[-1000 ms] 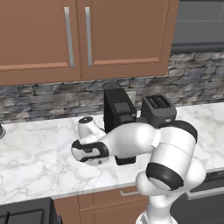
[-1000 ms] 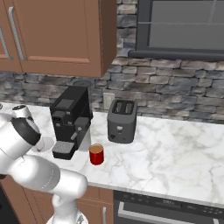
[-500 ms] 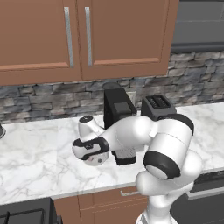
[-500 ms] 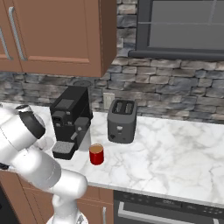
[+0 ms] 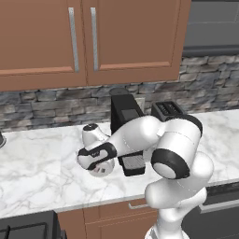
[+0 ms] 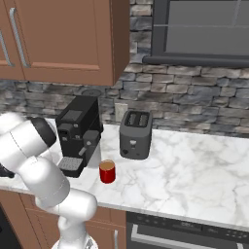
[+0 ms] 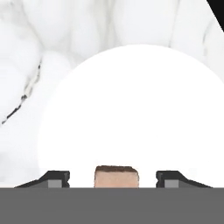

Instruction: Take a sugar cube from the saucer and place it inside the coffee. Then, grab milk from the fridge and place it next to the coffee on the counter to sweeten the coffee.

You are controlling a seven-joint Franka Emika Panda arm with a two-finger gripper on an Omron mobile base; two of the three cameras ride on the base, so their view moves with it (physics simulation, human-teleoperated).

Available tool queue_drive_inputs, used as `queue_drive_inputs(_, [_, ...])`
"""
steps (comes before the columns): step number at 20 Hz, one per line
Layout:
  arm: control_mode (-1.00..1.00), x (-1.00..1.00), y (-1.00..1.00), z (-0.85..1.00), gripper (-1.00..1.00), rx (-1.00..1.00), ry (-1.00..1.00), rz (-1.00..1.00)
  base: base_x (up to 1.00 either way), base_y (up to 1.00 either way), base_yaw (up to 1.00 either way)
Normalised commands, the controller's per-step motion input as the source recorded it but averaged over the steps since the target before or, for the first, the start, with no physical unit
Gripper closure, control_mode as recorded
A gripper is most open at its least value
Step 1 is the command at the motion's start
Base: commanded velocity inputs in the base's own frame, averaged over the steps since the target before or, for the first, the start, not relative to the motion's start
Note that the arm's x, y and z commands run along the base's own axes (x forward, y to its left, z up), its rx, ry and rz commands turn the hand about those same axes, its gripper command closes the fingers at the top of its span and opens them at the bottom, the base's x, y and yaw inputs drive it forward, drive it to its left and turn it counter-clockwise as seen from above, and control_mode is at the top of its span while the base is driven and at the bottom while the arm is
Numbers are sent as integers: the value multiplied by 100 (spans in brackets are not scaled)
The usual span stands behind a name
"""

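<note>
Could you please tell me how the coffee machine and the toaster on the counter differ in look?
The coffee machine is black, while the toaster is dark grey. The coffee machine stands taller, with a drip tray jutting forward at its foot; the toaster is a lower, rounded box with two slots on top. The coffee stands in front of the coffee machine's tray side, nearer to it than to the toaster. Both appliances sit on the counter against the stone backsplash.

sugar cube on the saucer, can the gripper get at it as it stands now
Probably yes. In the hand view the sugar cube sits on the saucer between the gripper's jaws, with gaps on both sides and nothing in the way.
</note>
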Motion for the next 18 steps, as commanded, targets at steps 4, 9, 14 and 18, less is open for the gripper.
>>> queue_drive_inputs(4, [-100, 0, 0, 0, 100, 0, 0, 0, 0, 0, 0])
queue_drive_inputs(9, [-100, -3, 0, 2, 100, 0, -1, 0, 0, 0, 0])
queue_drive_inputs(14, [-100, -54, -29, 29, 100, 0, -12, -4, 0, 0, 0])
queue_drive_inputs(18, [-100, -65, -68, 45, 100, 0, -13, -8, 0, 0, 0])
